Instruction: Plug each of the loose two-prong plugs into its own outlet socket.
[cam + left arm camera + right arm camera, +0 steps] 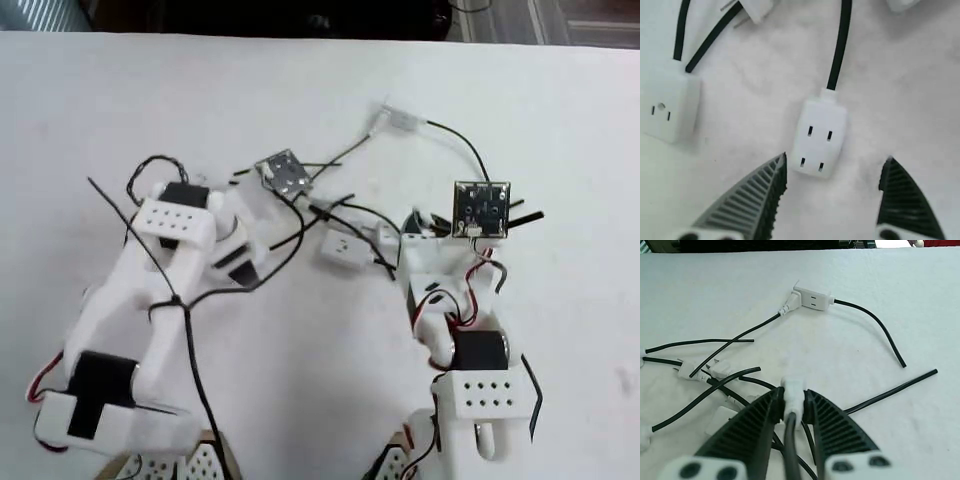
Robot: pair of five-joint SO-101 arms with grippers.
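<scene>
clerk: state of the pincers?

inspector: the right pincer is clenched on a white two-prong plug, with the plug's black cord running back between the jaws. the left pincer is released. its jaws stand either side of a white double socket block, which lies flat on the counter.

clerk: anything mated already?

inspector: one joined pair, at the far side of the counter.

clerk: risks from here?

inspector: three, as a matter of judgement. first, the block is unheld, so a push from the plug would likely slide it unless the left pincer grips it beforehand. second, the loose cords lie tangled beside the held plug and could snag or drag it off line. third, the prongs cannot be made out, so their alignment with the slots is unconfirmed. a skewed entry could jam or bend them.
</scene>
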